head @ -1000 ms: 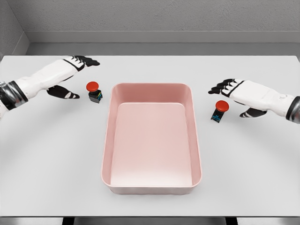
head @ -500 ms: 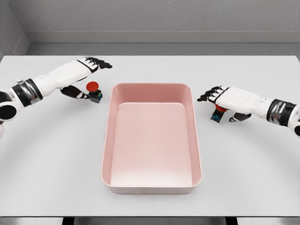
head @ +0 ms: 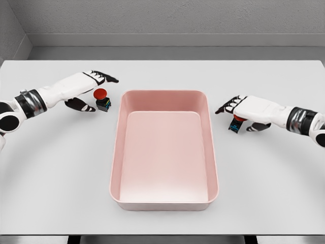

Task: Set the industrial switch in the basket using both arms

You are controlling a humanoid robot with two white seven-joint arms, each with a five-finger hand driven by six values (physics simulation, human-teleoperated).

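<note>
Head view: left switch (head: 102, 99) upright; right switch (head: 236, 123) tilted beside basket (head: 164, 199).

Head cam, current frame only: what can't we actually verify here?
- Right switch: the right hand covers its red cap; whether the fingers grip it cannot be told.
- Left switch: contact with the left hand is unclear; the thumb sits close beside it and the fingers reach above it.
- Both arms are cut off by the picture's side edges.
- Basket: its near inner wall is hidden behind its own rim.
</note>
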